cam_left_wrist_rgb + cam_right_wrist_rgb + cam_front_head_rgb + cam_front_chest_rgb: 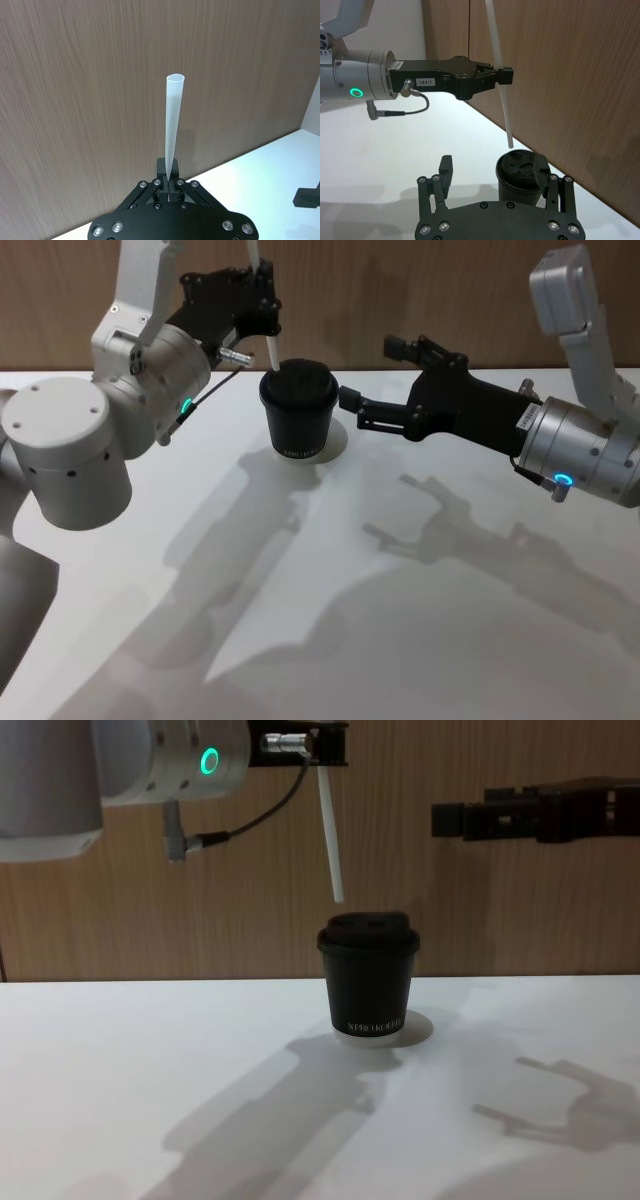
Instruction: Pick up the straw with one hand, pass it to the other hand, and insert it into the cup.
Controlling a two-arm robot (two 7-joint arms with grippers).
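The thin white straw [270, 348] hangs nearly upright, pinched near its middle by my left gripper [262, 315], which is shut on it. Its lower tip [339, 896] hovers just above the domed lid of the black cup [368, 982], toward the lid's left side, not touching. The cup [298, 412] stands upright near the table's back edge. In the right wrist view the straw [503, 107] ends a little above the cup [516, 172]. My right gripper [372, 372] is open and empty, held in the air just right of the cup.
A wood-panelled wall [400, 290] rises directly behind the cup. The white table [330, 620] stretches bare toward me, with only the arms' shadows on it. A dark cable [250, 820] loops under the left wrist.
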